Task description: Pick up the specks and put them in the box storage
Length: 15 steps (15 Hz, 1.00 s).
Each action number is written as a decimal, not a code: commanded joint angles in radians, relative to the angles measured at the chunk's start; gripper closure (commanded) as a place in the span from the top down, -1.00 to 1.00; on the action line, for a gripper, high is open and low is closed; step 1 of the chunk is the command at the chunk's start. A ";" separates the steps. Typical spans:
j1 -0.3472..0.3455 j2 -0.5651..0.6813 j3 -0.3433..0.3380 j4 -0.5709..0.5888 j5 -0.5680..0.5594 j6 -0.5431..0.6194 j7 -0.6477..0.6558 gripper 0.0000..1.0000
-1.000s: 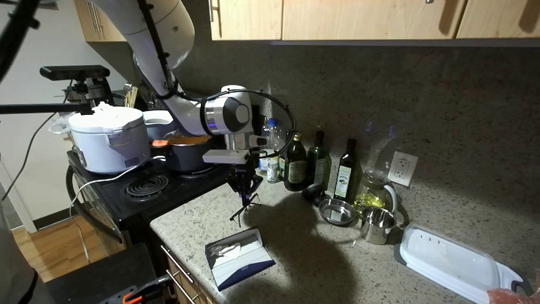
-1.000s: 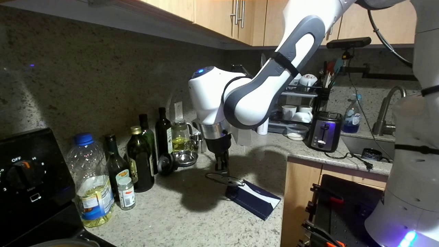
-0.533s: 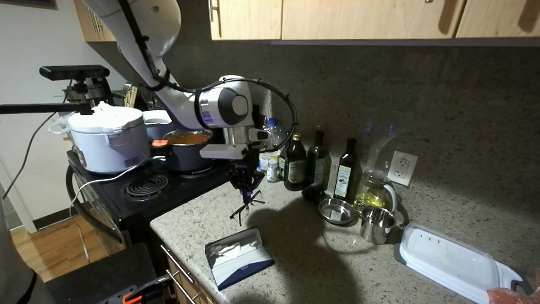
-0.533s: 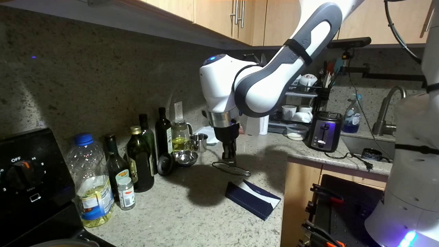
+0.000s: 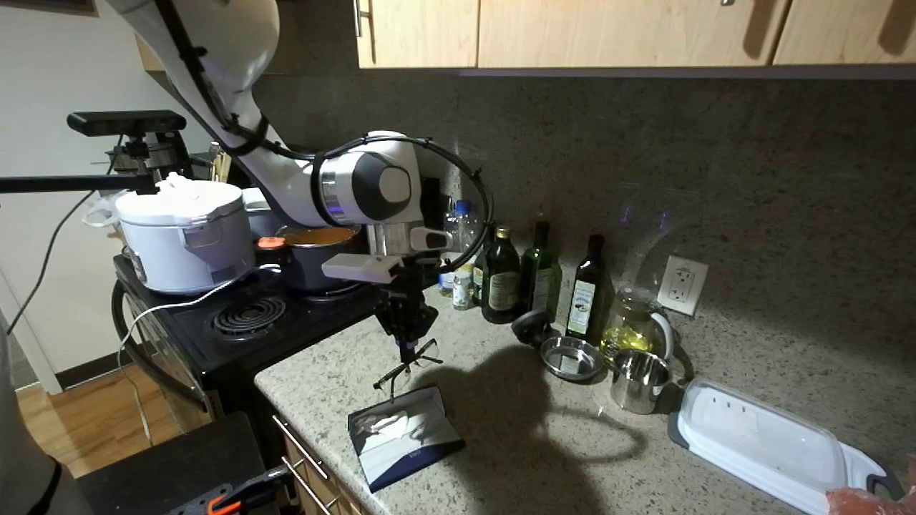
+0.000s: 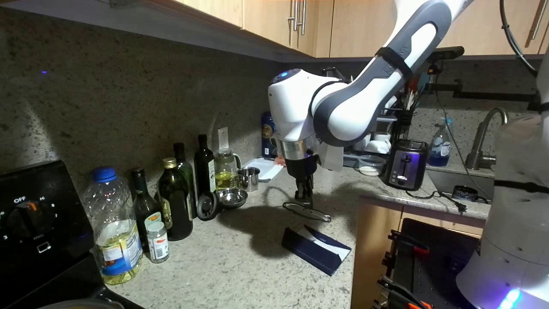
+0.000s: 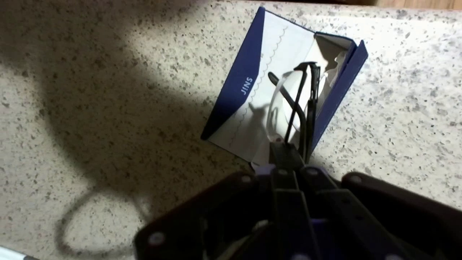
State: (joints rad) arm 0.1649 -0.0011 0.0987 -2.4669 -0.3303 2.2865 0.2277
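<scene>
The pick appears complete: the gripper (image 5: 407, 352) pinches the glasses (image 7: 311, 104) clear of the countertop (image 6: 206, 274), near the open case (image 5: 408, 440). Placement remains: the glasses are judged to require alignment over the case, lowering into it, then release.

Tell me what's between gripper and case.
Only the glasses, held in the gripper; they show against the open case in the wrist view, and both exterior views show nothing else between.
</scene>
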 commanded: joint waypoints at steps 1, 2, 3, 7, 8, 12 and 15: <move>-0.020 -0.058 0.008 -0.063 0.020 0.016 0.020 -0.99; -0.024 -0.059 0.007 -0.068 0.021 0.018 0.019 -0.99; -0.027 -0.056 0.008 -0.071 0.026 0.019 0.018 -0.99; -0.031 -0.040 0.008 -0.080 0.033 0.032 0.020 -0.99; -0.031 -0.037 0.009 -0.087 0.037 0.040 0.019 -0.99; -0.035 -0.031 0.007 -0.123 0.054 0.079 0.020 -0.99; -0.035 -0.011 0.008 -0.136 0.070 0.111 0.012 -0.99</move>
State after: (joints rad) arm 0.1396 -0.0156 0.0987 -2.5774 -0.2842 2.3538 0.2366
